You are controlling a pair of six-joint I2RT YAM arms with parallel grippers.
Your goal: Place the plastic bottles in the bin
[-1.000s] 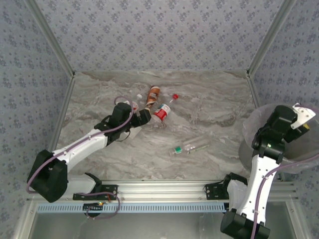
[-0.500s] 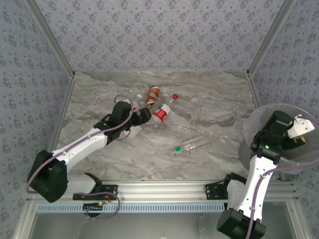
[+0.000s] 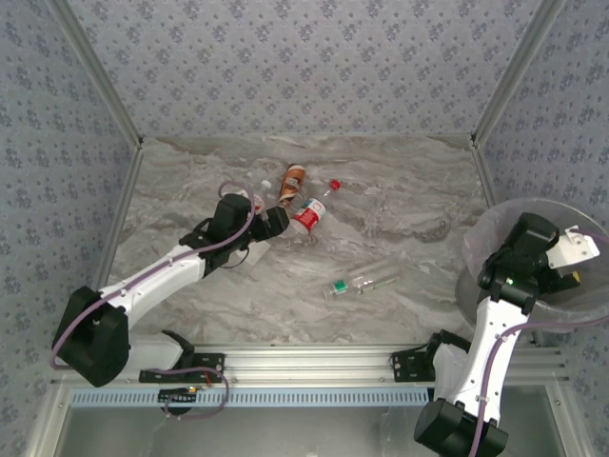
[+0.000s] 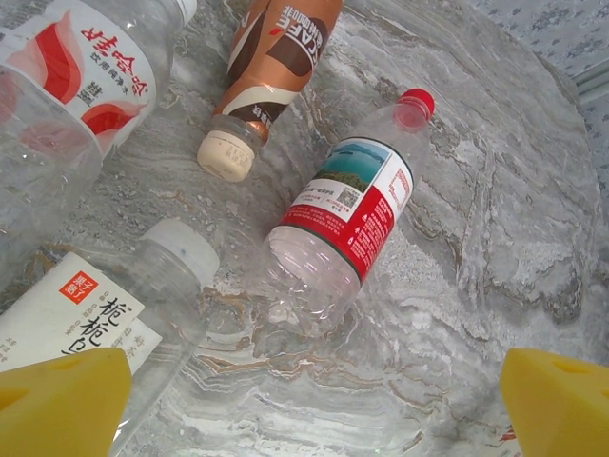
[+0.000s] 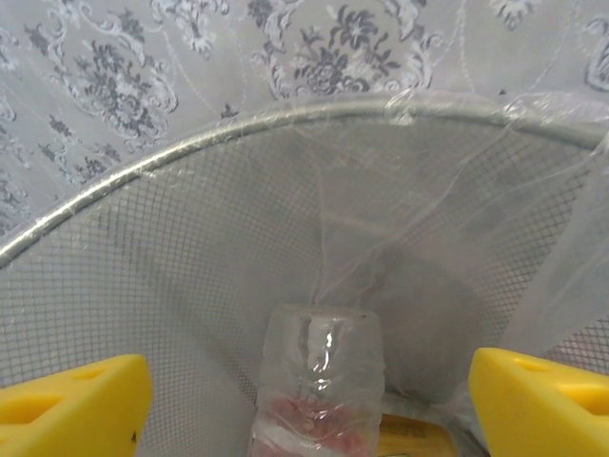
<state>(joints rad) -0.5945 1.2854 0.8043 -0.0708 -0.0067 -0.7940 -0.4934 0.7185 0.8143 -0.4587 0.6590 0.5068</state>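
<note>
one clear bottle [image 5: 319, 347] sits inside the bin [image 5: 190, 145], between the spread, released fingers of the right hand [image 5: 309, 395], touching neither. left hand [image 4: 312, 405] hangs released over a red-capped bottle [image 4: 347, 214] lying on the worktop [image 4: 495, 219].

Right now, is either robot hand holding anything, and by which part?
Nothing is held. The left gripper hangs open over the table; the right gripper, open over the bin, leaves gaps beside the clear bottle between its jaws.

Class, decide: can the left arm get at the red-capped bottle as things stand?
Probably yes: the left tool stands open just short of the red-capped bottle, bare table between, nothing over it.
</note>
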